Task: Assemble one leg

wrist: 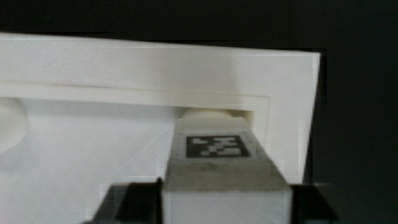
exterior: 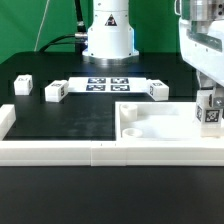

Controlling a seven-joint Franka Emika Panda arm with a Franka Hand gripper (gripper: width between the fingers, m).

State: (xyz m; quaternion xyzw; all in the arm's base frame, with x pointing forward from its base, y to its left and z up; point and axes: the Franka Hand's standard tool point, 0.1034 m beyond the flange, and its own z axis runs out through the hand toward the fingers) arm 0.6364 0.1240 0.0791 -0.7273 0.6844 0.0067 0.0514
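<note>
While my gripper [exterior: 211,112] jaws clench the small white plastic leg [wrist: 217,150], it stands in a corner of the big white tray [exterior: 150,125].

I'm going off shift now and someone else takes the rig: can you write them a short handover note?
Gripper: shut on a small white plastic leg block with a square marker tag, held standing on the large white tray-like part with raised rim, at its corner on the exterior view's right.
Three more like legs lie loose on the black table, around the marker board.
Done: one leg picked up and brought to the tray.
Left: seat it; whether it is already in cannot be told.
</note>
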